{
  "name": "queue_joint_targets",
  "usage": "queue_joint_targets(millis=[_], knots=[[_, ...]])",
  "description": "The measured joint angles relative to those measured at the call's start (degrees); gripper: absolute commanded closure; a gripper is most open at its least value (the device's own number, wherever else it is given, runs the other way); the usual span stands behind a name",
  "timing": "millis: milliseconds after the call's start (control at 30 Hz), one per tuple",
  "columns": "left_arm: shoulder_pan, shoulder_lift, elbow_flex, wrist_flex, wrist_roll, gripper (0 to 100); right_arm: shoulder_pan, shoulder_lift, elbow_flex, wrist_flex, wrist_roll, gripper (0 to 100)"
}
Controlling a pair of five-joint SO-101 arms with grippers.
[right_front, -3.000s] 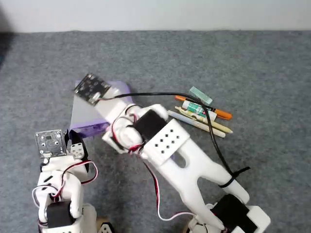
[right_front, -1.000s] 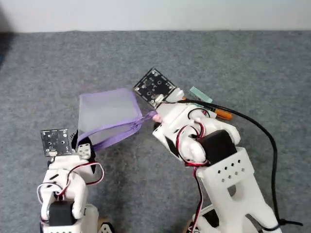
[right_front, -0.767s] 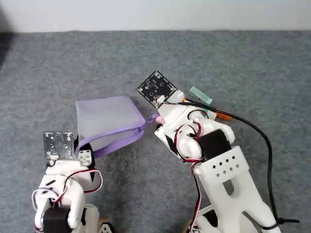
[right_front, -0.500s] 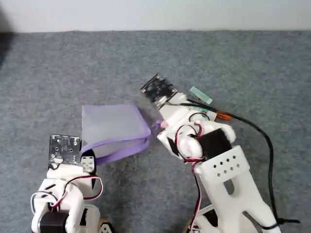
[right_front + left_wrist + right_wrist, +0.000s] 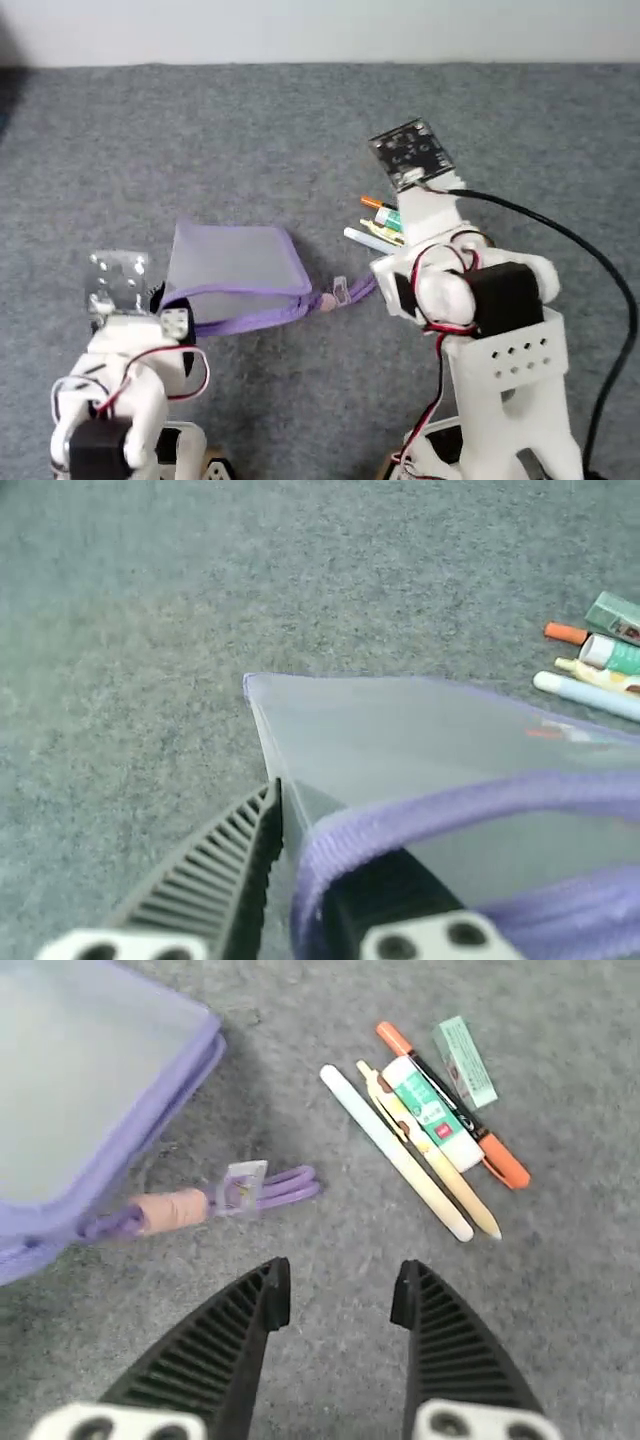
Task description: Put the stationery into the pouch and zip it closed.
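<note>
The pouch [image 5: 235, 265], translucent lilac with a purple zip band, lies on the grey tabletop [image 5: 300, 130]. In the high view the left tool [image 5: 165, 312] is at its 8 o'clock corner. From the left wrist the left tool [image 5: 305, 825] is clamped on the pouch's [image 5: 420, 740] purple edge, one ribbed finger on each side. Two purple bands stand apart there. A small reddish mark on the pouch face is too blurred to read.

At the pouch's 4 o'clock the zip pull [image 5: 338, 290] trails on a purple cord. From the right wrist the zip pull [image 5: 245, 1185] is a clear tab beside a pinkish wrap [image 5: 165, 1208].

The right tool [image 5: 338, 1300] hangs over bare tabletop with its fingers spread and nothing between them.

The stationery lies outside the pouch [image 5: 80, 1080], at its 2 o'clock in the high view. Side by side are a pale pen [image 5: 395, 1155], a yellow pencil [image 5: 445, 1170], a glue stick [image 5: 430, 1110], an orange-capped marker [image 5: 505, 1170] and a green eraser [image 5: 465, 1060]. The glue stick has a white and green label whose print is too small to read.
</note>
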Motion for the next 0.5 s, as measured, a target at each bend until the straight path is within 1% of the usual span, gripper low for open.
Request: queue_joint_targets(millis=[100,200,500], knots=[[0.0,7.5,-4.1,0.0,2.3,99,2.0,3.8,0.0,0.5,0.4,83.7],[0.0,12.8,-7.3,0.0,5.0,99,4.5,10.6,-0.3,0.6,2.8,83.7],[-0.1,20.2,-10.3,0.6,11.5,99,5.6,36.7,-11.4,0.6,12.5,83.4]])
